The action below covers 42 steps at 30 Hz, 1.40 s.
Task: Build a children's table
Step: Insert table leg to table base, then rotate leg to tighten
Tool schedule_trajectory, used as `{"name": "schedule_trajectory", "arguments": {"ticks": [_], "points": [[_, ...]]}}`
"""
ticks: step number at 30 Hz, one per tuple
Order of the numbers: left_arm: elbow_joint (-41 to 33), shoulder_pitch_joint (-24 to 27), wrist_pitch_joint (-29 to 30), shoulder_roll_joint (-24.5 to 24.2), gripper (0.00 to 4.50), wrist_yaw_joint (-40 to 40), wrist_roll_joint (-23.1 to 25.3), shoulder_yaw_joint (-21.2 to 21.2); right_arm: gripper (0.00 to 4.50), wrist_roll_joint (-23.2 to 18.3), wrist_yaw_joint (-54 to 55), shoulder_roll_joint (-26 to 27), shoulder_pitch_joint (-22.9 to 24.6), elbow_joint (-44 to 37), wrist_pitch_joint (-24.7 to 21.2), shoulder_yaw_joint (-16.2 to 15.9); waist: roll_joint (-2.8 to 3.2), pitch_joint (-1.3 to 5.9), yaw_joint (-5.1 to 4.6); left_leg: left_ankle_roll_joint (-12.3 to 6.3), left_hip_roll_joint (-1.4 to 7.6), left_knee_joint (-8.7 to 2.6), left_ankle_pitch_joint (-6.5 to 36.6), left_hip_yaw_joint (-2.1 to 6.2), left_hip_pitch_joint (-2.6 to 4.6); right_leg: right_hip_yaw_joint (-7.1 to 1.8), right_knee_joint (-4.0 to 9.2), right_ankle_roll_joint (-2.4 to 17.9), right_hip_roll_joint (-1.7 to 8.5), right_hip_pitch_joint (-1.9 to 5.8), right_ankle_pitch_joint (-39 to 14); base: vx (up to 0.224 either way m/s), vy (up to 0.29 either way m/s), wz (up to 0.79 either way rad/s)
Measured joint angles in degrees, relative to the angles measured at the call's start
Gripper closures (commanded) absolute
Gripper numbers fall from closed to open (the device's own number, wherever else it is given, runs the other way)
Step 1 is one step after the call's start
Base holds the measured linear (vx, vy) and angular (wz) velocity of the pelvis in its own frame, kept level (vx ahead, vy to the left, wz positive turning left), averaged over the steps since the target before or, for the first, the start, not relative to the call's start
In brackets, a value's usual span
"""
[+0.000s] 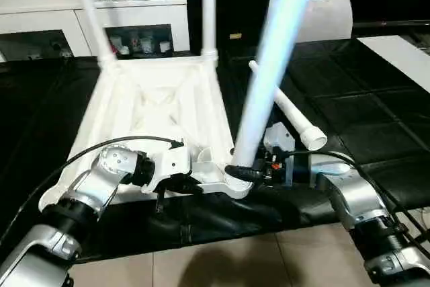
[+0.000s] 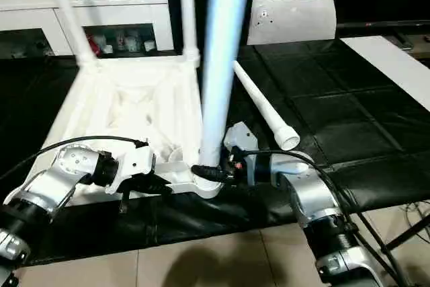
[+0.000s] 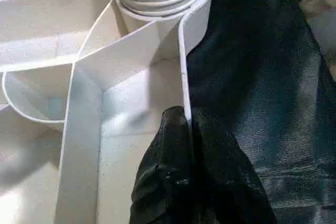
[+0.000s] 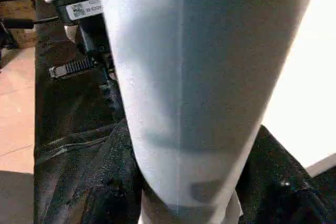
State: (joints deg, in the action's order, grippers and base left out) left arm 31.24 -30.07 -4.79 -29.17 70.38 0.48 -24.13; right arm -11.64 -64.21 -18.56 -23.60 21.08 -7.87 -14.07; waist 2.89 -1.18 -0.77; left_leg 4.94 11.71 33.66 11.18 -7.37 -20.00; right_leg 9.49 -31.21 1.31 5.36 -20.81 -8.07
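The white tabletop [image 1: 158, 109] lies upside down on a black quilted mat [image 1: 363, 119]; its near edge sits close to the mat's front edge, where tiled floor [image 1: 222, 260] begins; to the robot's right the mat is open and dark, with a flat white sheet [image 2: 292, 18] at the back and a white board [image 1: 400, 55] at the far right; behind stands a white cabinet [image 1: 40, 11] with small items on its shelf.

The ribbed underside forms open compartments, which look empty as far as can be seen; round sockets sit at the corners.

Two legs [image 1: 209, 8] stand upright in the far corner sockets; a third leg [image 1: 269, 72] rises from the near right socket, leaning slightly to the right; the fourth leg [image 1: 289, 109] lies loose on the mat just to the right of the tabletop, its wide end toward the robot.

The left end effector [image 3: 186, 129] is pinched shut on the thin near rim of the tabletop, close to that socket; the right end effector [image 1: 245, 171] is half spread, its black fingers [image 4: 283, 182] clasping the base of the third leg just above the socket.
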Motion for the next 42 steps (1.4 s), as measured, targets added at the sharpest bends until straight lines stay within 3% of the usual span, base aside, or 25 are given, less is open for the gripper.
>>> {"name": "schedule_trajectory", "arguments": {"ticks": [6,9,11,14,16,17,18,19,20,21,22,23,24,26,28,40,41,42], "points": [[-0.8,0.8,1.2,-0.5,4.50,-0.1,0.3,1.0,2.59,0.0,1.1,1.5,-0.4,1.1,0.0,0.0,0.01,0.04,-0.08,0.00,0.02,-0.09,0.0,-0.13,0.13,-0.15,-0.07,0.0,-0.05,-0.05,0.0,0.000,0.000,0.00],[-3.4,2.7,4.7,-1.0,4.50,-1.4,-0.3,2.5,2.59,0.1,4.5,3.5,-0.2,1.7,1.0,0.1,0.02,0.02,-0.77,0.01,0.02,-0.10,0.0,-0.28,0.42,-0.27,-0.12,0.0,-0.06,-0.04,0.0,0.000,0.000,0.00],[-7.2,5.4,8.4,-1.7,4.50,-3.6,-0.8,4.2,2.59,0.4,8.2,5.9,0.4,1.9,1.2,0.7,-0.03,-0.12,-1.56,0.08,0.02,-0.09,0.0,-0.28,0.58,-0.20,-0.12,0.0,-0.05,-0.05,0.0,0.000,0.000,0.00],[-11.5,7.7,13.5,-1.6,4.50,-6.5,-0.8,6.3,2.59,1.1,12.8,8.5,0.4,2.5,1.2,1.6,0.09,-0.60,-3.39,0.09,0.08,0.02,0.1,0.23,0.74,0.88,0.50,0.0,0.11,0.15,-0.1,0.000,0.000,0.00],[-15.5,9.9,17.6,-0.8,4.50,-9.9,-0.8,7.7,2.59,1.6,16.4,10.1,0.3,3.4,1.3,2.6,0.46,-1.24,-4.40,0.10,0.24,-0.03,0.1,0.90,0.38,1.80,1.05,0.0,0.09,0.75,-0.2,-0.040,0.009,-0.04],[-16.8,10.5,19.4,-0.2,4.50,-11.2,-0.8,8.0,2.59,1.7,17.7,10.6,0.1,3.8,1.4,2.9,0.53,-1.52,-4.62,0.10,0.34,-0.11,0.1,1.07,0.45,1.92,0.19,0.1,0.08,0.88,-1.1,-0.079,0.018,-0.09],[-18.7,11.1,21.8,0.8,4.50,-12.9,-0.8,8.2,2.59,2.0,19.1,11.2,-0.2,4.4,1.7,3.2,0.01,-1.73,-4.16,0.12,0.12,-0.22,0.1,0.47,0.91,0.31,-2.58,0.6,0.10,0.26,-3.2,-0.071,-0.017,-0.04],[-21.4,12.4,24.5,2.1,4.50,-15.1,-0.8,9.2,2.59,2.3,20.6,11.7,-0.9,5.4,1.8,3.4,-1.39,-1.76,-3.55,0.16,-0.33,-0.02,0.1,-0.19,1.42,-1.89,-5.13,0.1,0.05,-0.12,-4.0,-0.001,-0.078,0.00],[-23.2,13.4,26.7,3.0,4.50,-17.0,-0.8,9.9,2.59,2.4,22.0,12.4,-1.5,6.4,1.8,3.8,-2.94,-1.64,-3.19,0.79,-1.09,0.65,0.9,-0.22,2.11,-2.49,-5.44,0.0,-0.11,-0.96,-4.3,-0.001,-0.078,0.00],[-25.8,14.8,29.7,4.6,4.50,-19.6,-0.8,10.8,2.59,2.7,23.9,13.5,-2.9,8.1,1.8,4.3,-2.82,-1.87,-2.84,0.70,-0.97,3.14,2.9,-0.18,2.17,-1.98,-5.40,0.0,0.02,-1.28,-4.4,0.009,-0.053,-0.28],[-28.1,15.3,32.9,6.6,4.50,-22.5,-0.7,11.5,2.59,3.3,26.8,14.6,-5.1,10.1,1.8,4.8,-1.16,-2.03,-2.95,-0.21,-0.98,5.12,4.5,0.83,1.72,0.66,-4.91,0.1,0.41,-1.05,-4.4,0.059,0.066,-0.54],[-29.3,15.3,34.8,7.8,4.50,-24.0,-0.7,11.8,2.59,3.7,29.0,15.8,-6.4,11.3,1.9,5.2,-0.34,-2.17,-3.09,0.46,-1.09,4.80,4.7,1.75,1.53,1.97,-4.18,0.1,0.74,-1.05,-4.4,0.059,0.066,-0.54],[-30.3,15.5,37.0,9.6,4.50,-25.8,-0.7,11.8,2.59,4.1,31.2,16.3,-7.6,12.5,1.9,5.6,-0.17,-2.07,-3.78,0.47,-0.88,4.13,4.7,2.28,0.98,2.68,-3.05,0.1,0.69,-1.05,-4.4,0.066,0.084,-0.26],[-31.0,15.4,39.4,12.2,4.50,-28.9,-0.3,11.8,2.59,4.6,33.4,17.2,-8.8,14.5,1.7,6.7,-0.58,-1.89,-4.05,0.47,-0.94,3.28,4.7,2.06,0.95,2.27,-2.13,0.5,0.39,-0.97,-4.1,0.000,0.000,0.00],[-30.9,14.8,40.4,13.2,4.50,-30.9,1.5,11.3,2.59,4.6,35.8,18.3,-10.3,16.3,0.7,7.5,-0.87,-1.82,-3.92,0.47,-0.93,3.16,4.7,1.87,1.04,2.18,-1.93,0.9,0.35,-0.86,-3.8,0.000,0.000,0.00],[-30.1,12.4,41.5,12.3,4.50,-33.6,4.1,9.7,2.59,6.0,39.0,20.2,-14.7,22.0,0.8,8.1,-0.91,-2.02,-4.29,0.48,-0.77,2.47,4.7,2.11,1.05,2.84,-1.32,0.9,0.26,-0.83,-3.8,0.000,0.000,0.00],[-30.0,12.4,41.5,12.3,4.50,-33.6,4.0,9.9,2.03,6.0,39.0,20.2,-14.9,22.4,0.9,8.1,-0.85,-2.08,-4.37,0.48,-0.70,2.35,4.8,2.20,1.04,2.99,-1.06,0.9,0.19,-0.70,-3.8,0.000,0.000,0.00],[-29.8,12.4,41.4,12.2,4.50,-33.6,3.8,10.1,2.03,6.0,39.0,20.3,-15.1,22.7,1.0,8.1,-0.84,-2.16,-4.47,0.48,-0.67,1.97,4.8,2.26,1.08,3.01,-0.74,0.9,0.10,-0.57,-3.8,0.000,0.000,0.00]]}}
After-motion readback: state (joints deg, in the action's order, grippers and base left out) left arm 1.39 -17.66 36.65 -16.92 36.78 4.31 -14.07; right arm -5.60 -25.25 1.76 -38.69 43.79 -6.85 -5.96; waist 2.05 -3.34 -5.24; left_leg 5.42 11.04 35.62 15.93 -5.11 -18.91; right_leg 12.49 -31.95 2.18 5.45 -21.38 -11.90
